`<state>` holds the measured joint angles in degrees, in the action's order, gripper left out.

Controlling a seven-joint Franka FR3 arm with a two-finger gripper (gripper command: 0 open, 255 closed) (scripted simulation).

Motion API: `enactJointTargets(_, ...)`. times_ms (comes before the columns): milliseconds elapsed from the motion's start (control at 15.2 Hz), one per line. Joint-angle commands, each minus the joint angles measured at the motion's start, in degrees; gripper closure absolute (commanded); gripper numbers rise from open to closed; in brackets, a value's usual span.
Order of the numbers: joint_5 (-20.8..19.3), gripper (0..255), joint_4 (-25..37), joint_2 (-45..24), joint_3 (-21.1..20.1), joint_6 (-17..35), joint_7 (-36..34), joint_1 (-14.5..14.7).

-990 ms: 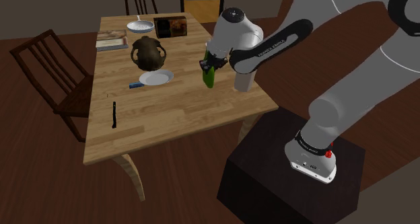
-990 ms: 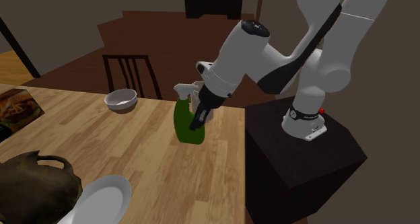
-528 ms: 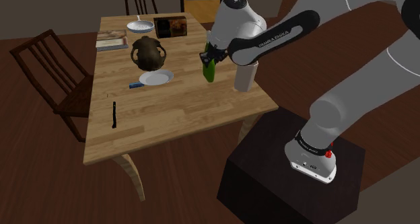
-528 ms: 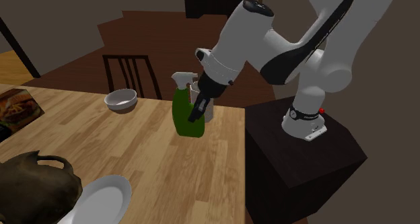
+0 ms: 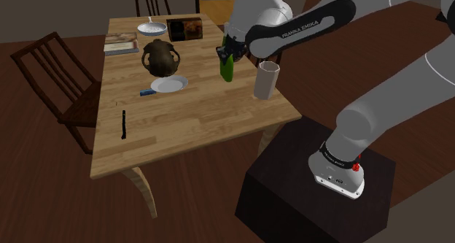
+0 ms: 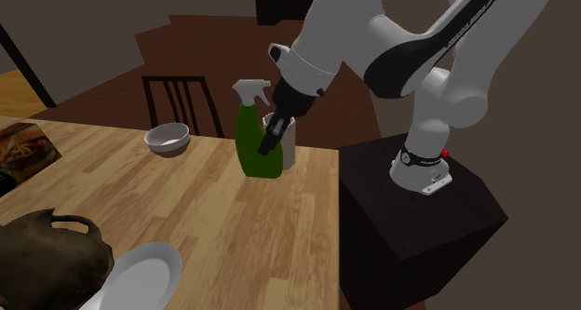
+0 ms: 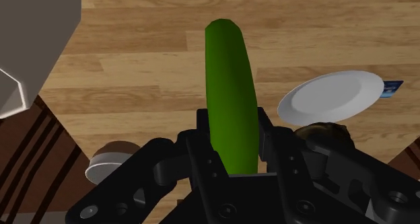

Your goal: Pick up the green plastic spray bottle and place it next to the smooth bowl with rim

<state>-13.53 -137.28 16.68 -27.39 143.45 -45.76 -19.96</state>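
My gripper point(image 5: 227, 53) is shut on a green spray bottle point(image 5: 227, 66) with a pale trigger head, holding it in the air above the wooden table point(image 5: 197, 110). In the second exterior view the bottle point(image 6: 249, 142) hangs nearly upright, in front of a white cup point(image 6: 287, 148), with the gripper point(image 6: 271, 136) clasping its side. In the wrist view the black fingers point(image 7: 202, 132) press on both sides of the green body point(image 7: 232, 101). A pan stands at the table's far end; the rimmed bowl is the grey bowl point(image 6: 168, 138) near the chair, and a bowl point(image 7: 108, 161) shows beside the hand.
A white plate point(image 5: 169, 84), a dark brown jug point(image 5: 160, 55), a blue item point(image 5: 148, 92) and a black stick point(image 5: 124, 124) lie on the table. A book point(image 5: 121, 43) and a dark box point(image 5: 184, 28) sit near the pan. The white cup point(image 5: 265, 79) stands at the table's near right edge. Chairs point(image 5: 51, 74) flank the table.
The arm has risen and carried the bottle upward and toward the table's far end. The bottle now hangs more upright. The fingers stayed shut on it.
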Motion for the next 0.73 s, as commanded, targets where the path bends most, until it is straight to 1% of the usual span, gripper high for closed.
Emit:
enactJointTargets(0,0.86,255,0.90,0.70,0.42,-1.49,0.94,0.38)
enactJointTargets(660,3.77,255,6.25,3.26,2.06,-9.00,4.54,1.60)
